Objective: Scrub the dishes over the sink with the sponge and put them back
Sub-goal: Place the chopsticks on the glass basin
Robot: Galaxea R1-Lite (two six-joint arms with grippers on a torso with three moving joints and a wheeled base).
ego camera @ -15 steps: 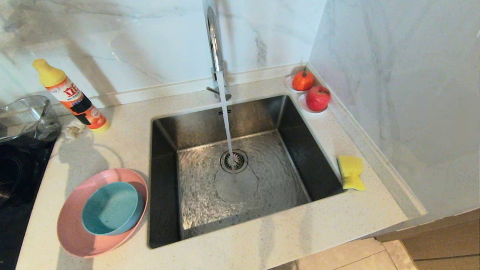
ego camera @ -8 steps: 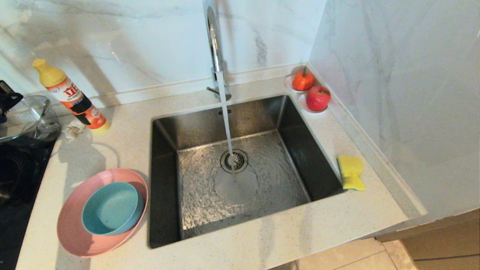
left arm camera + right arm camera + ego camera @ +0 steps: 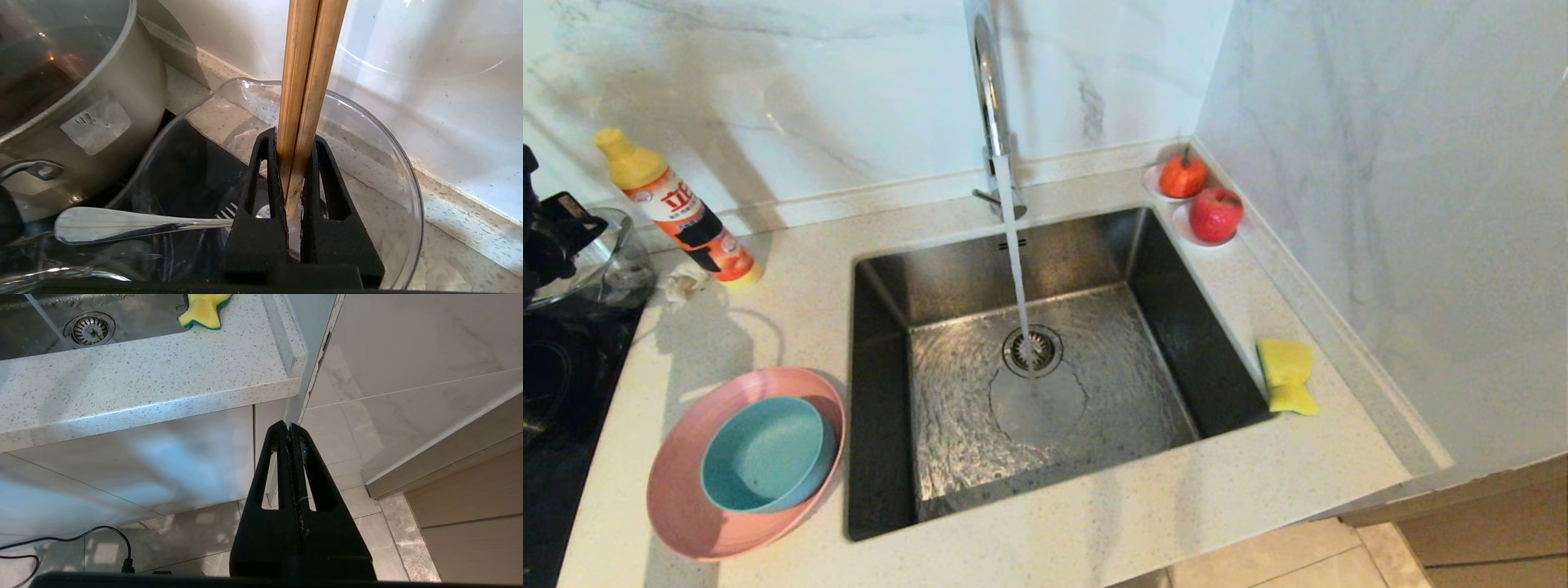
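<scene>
The left gripper (image 3: 292, 163), fingers clamped on chopsticks (image 3: 306, 81) over the glass bowl (image 3: 367, 134), is nearer the plate (image 3: 686, 506) and bowl (image 3: 764, 453) (stacked left of the sink (image 3: 882, 392)), while the sponge (image 3: 1286, 374) lies across on the bench's right, nearer the shut, empty right gripper (image 3: 291, 435).

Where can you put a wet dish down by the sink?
Bare speckled counter runs along the steel sink's front edge, and between the yellow sponge and red apple. The left is crowded: pink plate, orange bottle, glass bowl.
</scene>
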